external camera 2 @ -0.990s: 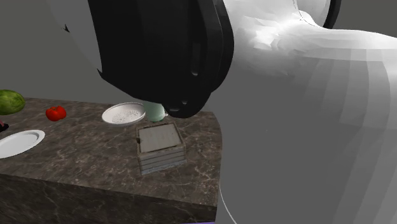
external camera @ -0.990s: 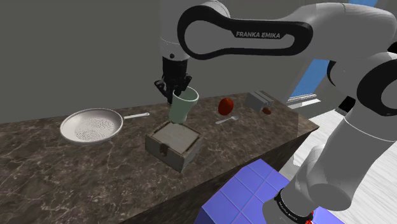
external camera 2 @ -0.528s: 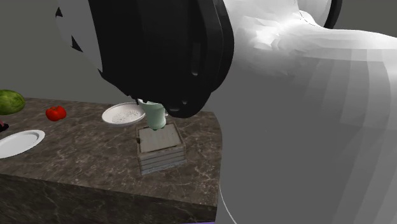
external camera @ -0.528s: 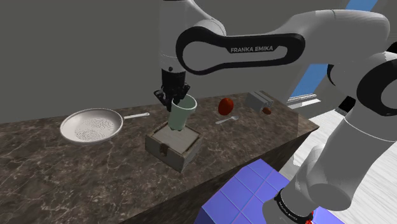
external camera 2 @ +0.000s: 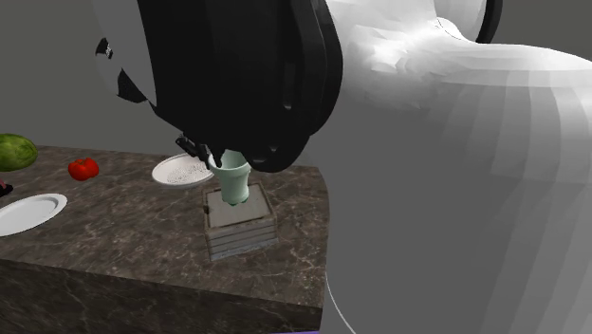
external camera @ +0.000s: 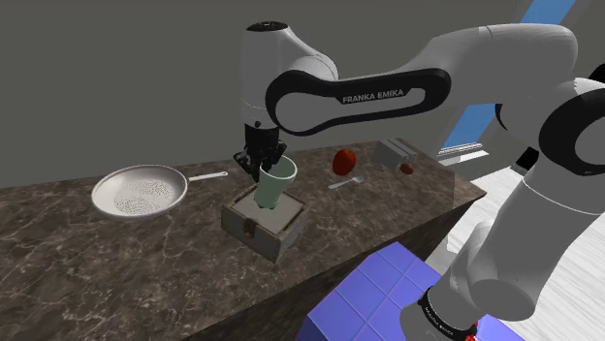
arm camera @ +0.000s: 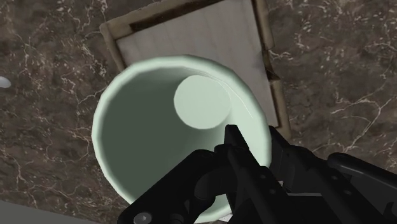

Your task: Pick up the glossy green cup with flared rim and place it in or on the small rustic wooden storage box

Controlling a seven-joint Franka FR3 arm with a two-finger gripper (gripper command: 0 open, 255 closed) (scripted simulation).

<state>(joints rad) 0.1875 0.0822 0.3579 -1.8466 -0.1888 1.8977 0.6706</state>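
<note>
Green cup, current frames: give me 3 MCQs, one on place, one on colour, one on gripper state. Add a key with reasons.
1. Where is the cup?
A. On the counter beside the strainer
B. Over the top of the wooden box, base down at the box's top
C. On the white plate

2. What colour is the cup?
A. Pale green
B. Red
C. Blue

3. What state is the gripper in?
A. Open, clear of the cup
B. Shut on nothing
C. Shut on the cup

Key:
1 B: both the shoulder view and the second exterior view show the cup's base at the box's top.
2 A: the wall and inner floor look pale green in the wrist view.
3 C: the wrist view shows it clasping the cup's wall, one side inside the rim and one outside.
</note>
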